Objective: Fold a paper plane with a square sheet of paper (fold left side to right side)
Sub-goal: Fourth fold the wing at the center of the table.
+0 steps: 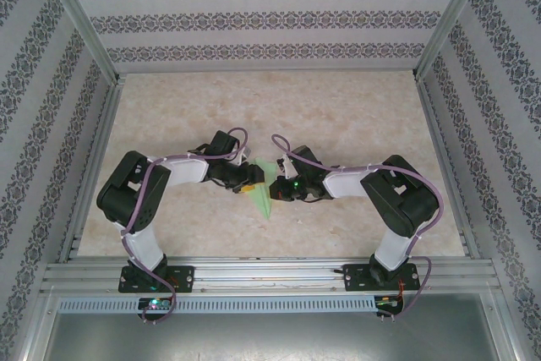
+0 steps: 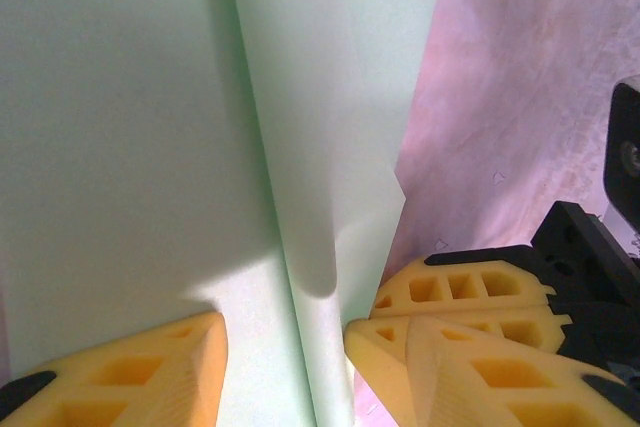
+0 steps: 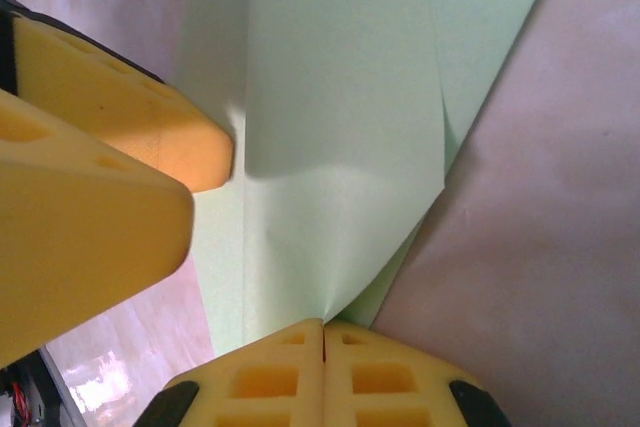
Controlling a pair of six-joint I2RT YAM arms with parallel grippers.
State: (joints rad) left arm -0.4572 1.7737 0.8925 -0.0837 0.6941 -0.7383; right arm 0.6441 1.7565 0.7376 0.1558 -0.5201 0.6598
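Top external: a pale speckled worktop (image 1: 338, 116) is enclosed by patterned walls (image 1: 254, 14), with an aluminium rail (image 1: 270, 275) along its near edge. The left arm (image 1: 144, 196) and right arm (image 1: 397, 196) are bent inward and meet at mid-worktop, where the paper plane (image 1: 264, 196) is partly hidden between the wrists. The left fingers (image 2: 140, 372) are spread on either side of its centre crease. The right fingers (image 3: 270, 377) are pressed together, pinching its edge.

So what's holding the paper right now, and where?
Right gripper, shut on the paper at a folded edge. Left gripper straddles it, jaws open, no grip.
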